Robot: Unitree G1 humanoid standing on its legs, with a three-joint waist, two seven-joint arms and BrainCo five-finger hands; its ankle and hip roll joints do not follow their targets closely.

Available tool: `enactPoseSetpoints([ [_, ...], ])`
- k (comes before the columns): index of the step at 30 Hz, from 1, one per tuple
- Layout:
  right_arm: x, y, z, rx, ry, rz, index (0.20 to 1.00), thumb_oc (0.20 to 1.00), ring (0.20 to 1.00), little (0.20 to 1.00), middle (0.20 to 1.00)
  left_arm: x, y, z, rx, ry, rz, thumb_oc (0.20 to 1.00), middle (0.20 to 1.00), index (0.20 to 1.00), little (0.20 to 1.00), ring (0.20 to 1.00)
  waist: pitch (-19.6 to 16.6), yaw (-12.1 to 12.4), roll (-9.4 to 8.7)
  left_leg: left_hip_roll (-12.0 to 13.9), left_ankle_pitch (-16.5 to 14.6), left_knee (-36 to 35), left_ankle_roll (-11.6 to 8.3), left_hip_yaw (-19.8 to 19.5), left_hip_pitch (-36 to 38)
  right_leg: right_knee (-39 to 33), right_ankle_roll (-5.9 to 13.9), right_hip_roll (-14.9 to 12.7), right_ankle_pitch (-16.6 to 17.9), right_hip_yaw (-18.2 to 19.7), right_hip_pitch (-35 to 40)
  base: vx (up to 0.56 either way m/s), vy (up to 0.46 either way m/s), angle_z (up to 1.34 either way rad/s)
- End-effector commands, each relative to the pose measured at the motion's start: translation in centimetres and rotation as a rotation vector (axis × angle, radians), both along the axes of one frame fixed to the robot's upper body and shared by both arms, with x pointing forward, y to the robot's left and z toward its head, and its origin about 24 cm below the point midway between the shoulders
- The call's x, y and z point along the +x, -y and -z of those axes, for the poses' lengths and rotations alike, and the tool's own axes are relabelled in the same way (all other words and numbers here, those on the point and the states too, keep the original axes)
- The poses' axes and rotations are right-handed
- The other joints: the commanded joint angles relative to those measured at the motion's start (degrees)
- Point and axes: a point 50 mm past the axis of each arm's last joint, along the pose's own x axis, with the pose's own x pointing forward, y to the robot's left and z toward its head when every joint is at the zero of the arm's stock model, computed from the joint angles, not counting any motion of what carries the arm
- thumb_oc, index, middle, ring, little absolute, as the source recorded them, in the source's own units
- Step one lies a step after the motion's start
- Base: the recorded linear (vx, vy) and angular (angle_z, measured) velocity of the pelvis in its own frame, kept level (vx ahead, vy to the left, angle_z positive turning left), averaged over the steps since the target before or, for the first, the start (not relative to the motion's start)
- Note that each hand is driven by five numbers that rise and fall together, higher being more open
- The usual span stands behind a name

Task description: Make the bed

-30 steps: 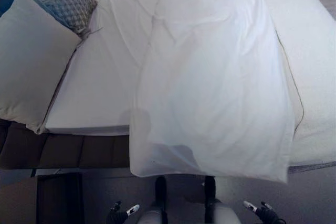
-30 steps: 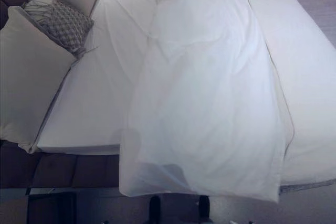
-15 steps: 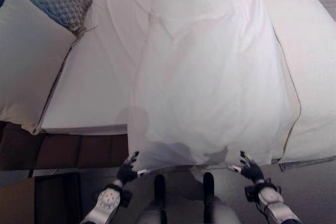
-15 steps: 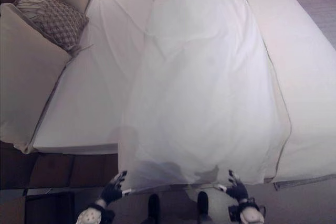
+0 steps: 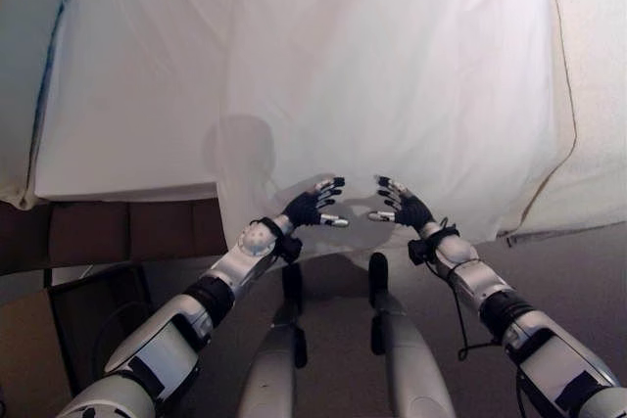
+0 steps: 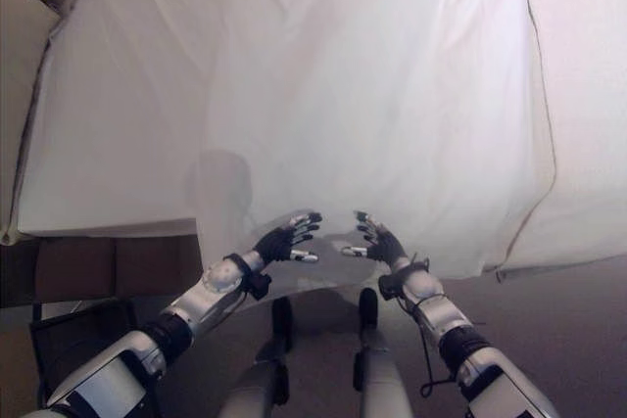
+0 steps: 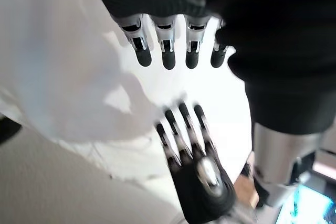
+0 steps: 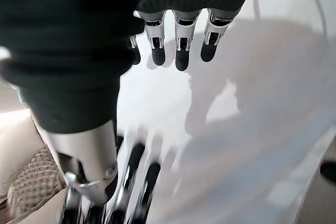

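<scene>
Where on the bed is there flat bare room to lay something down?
The flat sheet between the pillow and the duvet's fold is free. Crowded: the duvet's hanging edge, where the left hand and right hand reach.

Grey carpeted floor (image 5: 588, 271) below a dark brown bed base (image 5: 118, 232).

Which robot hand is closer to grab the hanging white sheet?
Neither is clearly closer. The left hand and the right hand are both open and raised side by side at the white sheet's hanging bottom edge, near its middle. It will probably use both together.
</scene>
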Motion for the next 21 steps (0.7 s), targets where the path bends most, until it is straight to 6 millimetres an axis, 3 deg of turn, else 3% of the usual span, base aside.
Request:
enactPoseSetpoints([
  [1, 0.3, 0.0, -0.3, 0.067, -0.017, -0.008, 1.000, 1.000, 1.000, 1.000, 1.000, 0.4, 1.4, -0.8, -0.005, 0.043, 0.034, 1.000, 1.000, 1.000, 1.000, 1.000, -2.58, -0.47, -1.60, -0.65, -3.88, 10.57, -1.19, -0.29, -6.79, 3.05, 4.56, -3.35, 1.84, 2.84, -4.12, -0.07, 0.006, 0.11],
  [4, 2.7, -0.3, -3.5, 0.033, 0.063, 0.050, 1.000, 1.000, 1.000, 1.000, 1.000, 2.7, 1.3, -3.8, 0.026, 0.191, -0.141, 1.000, 1.000, 1.000, 1.000, 1.000, -1.28, -0.39, -1.16, -0.44, -5.31, 15.94, -1.11, -0.18, -12.13, 8.74, 4.01, -3.37, 0.36, 3.40, -9.94, -0.08, -0.002, 0.07],
  [5, 2.7, -0.3, -3.5, 0.033, 0.063, 0.050, 1.000, 1.000, 1.000, 1.000, 1.000, 2.7, 1.3, -3.8, 0.026, 0.191, -0.141, 1.000, 1.000, 1.000, 1.000, 1.000, -1.44, -0.41, -1.16, -0.46, -5.24, 15.92, -1.11, -0.19, -12.31, 8.75, 4.02, -3.39, 0.40, 3.41, -10.13, -0.07, -0.011, 0.03],
  [7, 4.2, -0.5, -6.4, 0.005, 0.141, 0.080, 1.000, 1.000, 1.000, 1.000, 1.000, 3.9, 0.8, -5.5, 0.007, 0.246, -0.263, 1.000, 1.000, 1.000, 1.000, 1.000, -0.57, -0.36, -1.21, -0.27, -6.36, 20.14, -1.05, -0.08, -16.22, 13.22, 3.66, -3.33, -0.45, 3.94, -14.37, -0.08, -0.009, 0.00],
  [10, 5.0, -0.7, -8.0, -0.021, 0.182, 0.109, 1.000, 1.000, 1.000, 1.000, 1.000, 4.5, 0.4, -6.0, -0.020, 0.237, -0.320, 1.000, 1.000, 1.000, 1.000, 1.000, -0.51, -0.62, -1.40, 0.15, -6.82, 22.32, -1.11, 0.35, -19.13, 15.16, 3.58, -3.38, -0.82, 4.38, -17.38, -0.05, 0.000, 0.02],
  [12, 6.2, -0.6, -11.0, -0.041, 0.240, 0.166, 1.000, 1.000, 1.000, 1.000, 1.000, 5.9, -0.9, -8.0, 0.030, 0.288, -0.434, 1.000, 1.000, 1.000, 1.000, 1.000, -0.15, -0.77, -1.62, 0.78, -7.59, 26.89, -1.50, 0.35, -24.03, 19.53, 2.97, -3.03, -1.82, 4.67, -22.07, -0.07, -0.033, -0.04],
  [13, 6.2, -0.6, -11.0, -0.041, 0.240, 0.166, 1.000, 1.000, 1.000, 1.000, 1.000, 5.9, -0.9, -8.0, 0.030, 0.289, -0.434, 1.000, 1.000, 1.000, 1.000, 1.000, -0.38, -0.82, -1.63, 0.73, -7.48, 26.85, -1.49, 0.34, -24.31, 19.53, 2.98, -3.07, -1.75, 4.68, -22.36, -0.07, -0.047, -0.02],
  [14, 6.9, -0.3, -12.5, -0.039, 0.262, 0.218, 1.000, 1.000, 1.000, 1.000, 1.000, 6.5, -2.0, -9.4, 0.068, 0.331, -0.514, 1.000, 1.000, 1.000, 1.000, 1.000, -0.21, -0.92, -1.86, 1.12, -8.36, 29.81, -1.61, 0.27, -26.72, 22.09, 2.62, -2.93, -2.53, 4.84, -24.83, -0.03, -0.032, -0.02],
  [17, 7.5, 0.0, -14.8, -0.052, 0.309, 0.281, 1.000, 1.000, 1.000, 1.000, 1.000, 7.1, -3.9, -10.8, 0.064, 0.352, -0.605, 1.000, 1.000, 1.000, 1.000, 1.000, -0.70, -0.94, -2.03, 1.78, -9.59, 32.89, -1.28, 0.32, -29.93, 25.01, 2.37, -2.66, -3.09, 5.51, -28.58, -0.03, -0.004, -0.06],
  [20, 7.7, 0.5, -15.9, -0.091, 0.333, 0.319, 1.000, 1.000, 1.000, 1.000, 1.000, 7.3, -5.1, -11.9, 0.092, 0.387, -0.665, 1.000, 1.000, 1.000, 1.000, 1.000, -0.80, -0.66, -1.98, 1.89, -10.01, 34.24, -1.15, 0.54, -31.53, 26.56, 2.29, -2.44, -3.47, 5.56, -30.25, -0.02, 0.011, -0.16],
  [21, 7.8, 1.2, -17.0, -0.091, 0.353, 0.350, 1.000, 1.000, 1.000, 1.000, 1.000, 7.5, -6.5, -13.2, 0.113, 0.424, -0.710, 1.000, 1.000, 1.000, 1.000, 1.000, -0.26, -0.62, -2.00, 1.70, -10.12, 34.55, -1.21, 0.51, -31.88, 26.84, 2.24, -2.52, -3.80, 5.22, -30.41, -0.02, 0.000, -0.12],
])
